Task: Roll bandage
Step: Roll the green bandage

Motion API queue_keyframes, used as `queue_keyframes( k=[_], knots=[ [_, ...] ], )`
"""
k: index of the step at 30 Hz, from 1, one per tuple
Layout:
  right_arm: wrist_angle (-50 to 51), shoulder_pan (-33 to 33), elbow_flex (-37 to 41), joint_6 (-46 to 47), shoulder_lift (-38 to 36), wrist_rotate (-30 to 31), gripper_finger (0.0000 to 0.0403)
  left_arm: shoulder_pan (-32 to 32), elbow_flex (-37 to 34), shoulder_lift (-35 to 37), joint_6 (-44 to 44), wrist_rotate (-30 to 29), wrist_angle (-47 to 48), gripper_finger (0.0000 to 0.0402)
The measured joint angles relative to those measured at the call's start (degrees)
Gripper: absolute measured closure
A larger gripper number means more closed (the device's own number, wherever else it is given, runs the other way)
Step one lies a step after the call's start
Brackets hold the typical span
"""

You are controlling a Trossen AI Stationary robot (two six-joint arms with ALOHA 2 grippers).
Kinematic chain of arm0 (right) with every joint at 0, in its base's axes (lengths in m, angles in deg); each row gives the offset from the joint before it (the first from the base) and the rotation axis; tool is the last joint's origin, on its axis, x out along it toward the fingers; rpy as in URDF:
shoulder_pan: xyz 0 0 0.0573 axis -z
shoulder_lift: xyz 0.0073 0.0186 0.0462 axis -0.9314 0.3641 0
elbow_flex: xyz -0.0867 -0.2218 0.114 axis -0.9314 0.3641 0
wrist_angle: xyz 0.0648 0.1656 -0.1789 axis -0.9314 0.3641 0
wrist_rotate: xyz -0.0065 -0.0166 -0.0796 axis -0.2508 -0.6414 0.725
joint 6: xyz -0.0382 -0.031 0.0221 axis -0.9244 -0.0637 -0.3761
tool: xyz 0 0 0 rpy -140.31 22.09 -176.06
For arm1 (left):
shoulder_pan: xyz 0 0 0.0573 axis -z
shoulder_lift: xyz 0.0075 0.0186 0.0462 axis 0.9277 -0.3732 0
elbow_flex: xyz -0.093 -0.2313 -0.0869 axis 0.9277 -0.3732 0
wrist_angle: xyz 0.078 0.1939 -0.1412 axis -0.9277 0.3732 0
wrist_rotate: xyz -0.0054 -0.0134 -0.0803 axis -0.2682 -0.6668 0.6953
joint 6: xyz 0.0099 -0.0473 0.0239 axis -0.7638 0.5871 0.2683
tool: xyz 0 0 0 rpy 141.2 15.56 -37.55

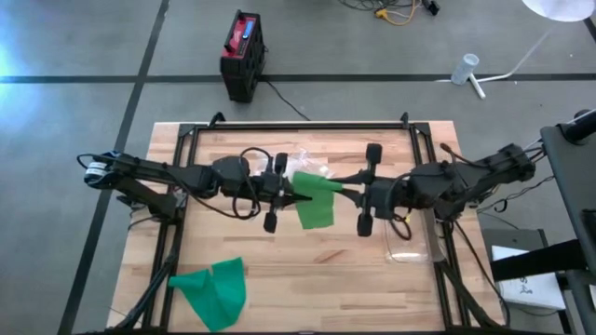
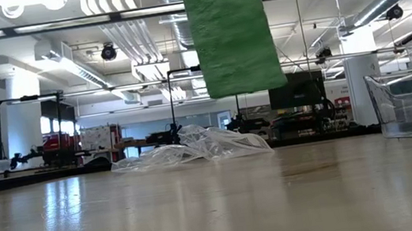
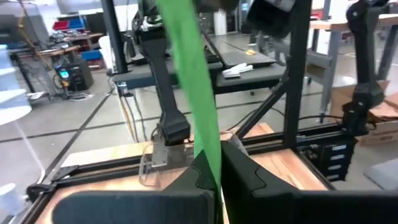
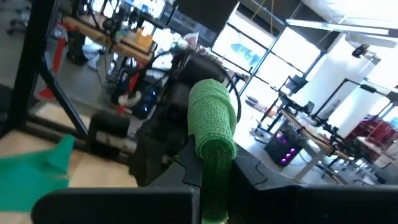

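Note:
A green bandage (image 1: 317,200) is held above the middle of the table between my two grippers. Its loose strip (image 2: 231,32) hangs down with its lower end clear of the tabletop. My left gripper (image 1: 291,193) comes from the table's left and is shut on the strip. My right gripper (image 1: 346,193) comes from the right and is shut on the bandage's rolled-up part (image 4: 214,118). A second green bandage (image 1: 214,288) lies spread on the table near the front left. My left gripper pinches the bandage's flat strip (image 3: 214,165) between its two fingers, level, from the table's left. From the fingers the strip (image 3: 186,74) runs on toward the right gripper, lifted clear of the table. My right gripper pinches the bandage's rolled end (image 4: 216,152) between its two fingers, level, from the table's right. The roll stands out beyond the fingertips toward the left gripper and is lifted clear of the table.
A crumpled clear plastic wrapper (image 1: 307,163) lies on the table behind the grippers. A clear plastic container (image 1: 410,244) stands at the right, below the right arm. The black frame (image 1: 298,127) runs along the table's far and side edges.

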Motion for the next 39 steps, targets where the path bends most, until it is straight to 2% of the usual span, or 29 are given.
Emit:
queue_keyframes(
  k=[6,9,15,18,22,27,32,35,39],
  knots=[
    [1.05,0.01,-1.70,7.83,-0.99,-1.64,0.0380,0.00,-1.11,0.01,-1.75,-5.26,0.61,0.0401],
    [1.17,0.00,-1.64,8.59,-0.99,-1.34,0.0380,0.00,-1.15,0.01,-3.02,-5.42,0.44,0.0401],
    [0.71,0.28,-1.41,-0.81,1.96,-0.07,0.0380,0.00,-1.20,0.01,-6.47,-5.39,0.34,0.0400],
    [0.44,0.26,-1.41,-7.58,3.44,-0.03,0.0380,0.07,-1.22,0.06,-7.32,-5.37,1.00,0.0385],
    [0.38,-0.09,-1.41,-15.95,4.84,-0.04,0.0380,0.09,-0.81,1.46,-7.33,-5.37,6.84,0.0339],
    [-0.55,-0.92,-1.35,-23.27,5.33,0.01,0.0380,0.10,-0.71,5.80,-8.87,-5.74,14.06,0.0260],
    [-0.37,-2.36,-0.71,-28.95,5.29,-0.14,0.0380,0.26,-0.68,12.51,-12.96,-10.86,21.39,0.0187],
    [-0.53,-2.45,0.22,-30.22,5.37,-0.18,0.0380,0.28,-0.66,15.65,-12.85,-10.71,21.69,0.0151],
    [-2.68,-2.40,1.65,-32.06,5.77,1.30,0.0380,0.28,-0.66,17.97,-11.08,-6.79,18.39,0.0113]
  ],
)
